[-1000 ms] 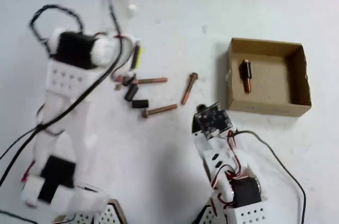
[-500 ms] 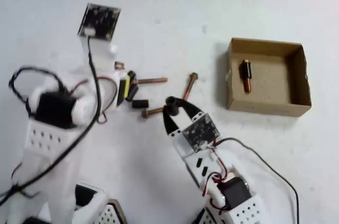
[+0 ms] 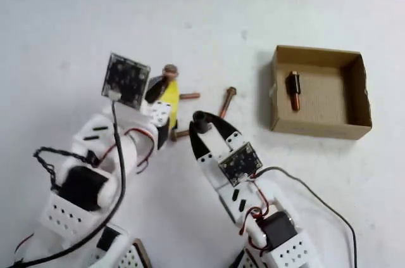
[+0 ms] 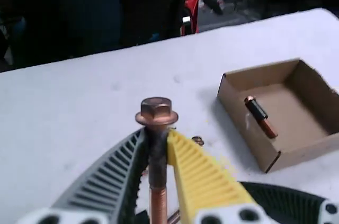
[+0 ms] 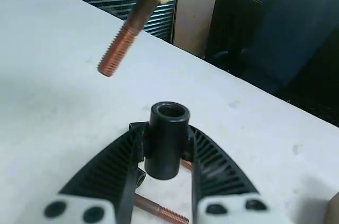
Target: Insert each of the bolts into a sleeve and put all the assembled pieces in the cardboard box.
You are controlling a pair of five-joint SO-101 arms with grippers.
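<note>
- Copper-coloured hex-head bolt (image 4: 157,181) is up in the left gripper (image 4: 157,142) — the grey and yellow fingers pinch its shank just under the head, clear of the white counter (image 3: 253,27).
- Right gripper (image 5: 167,128) sits alongside, black fingers clamped on a short black cylindrical sleeve (image 5: 168,144), its open bore showing at the top.
- From the right wrist, the held bolt's threaded end hangs tilted above the sleeve, near it but apart, not in the bore.
- One loose copper bolt (image 3: 226,101) lies on the counter between the grippers and the box. A second loose bolt (image 3: 188,96) lies just beside the left gripper, and a third loose bolt (image 3: 180,134) pokes out between the two arms.
- Open brown cardboard box (image 3: 319,130) stands well off to the side, with one assembled piece (image 3: 294,90) — a bolt in a black sleeve — lying on its floor.
</note>
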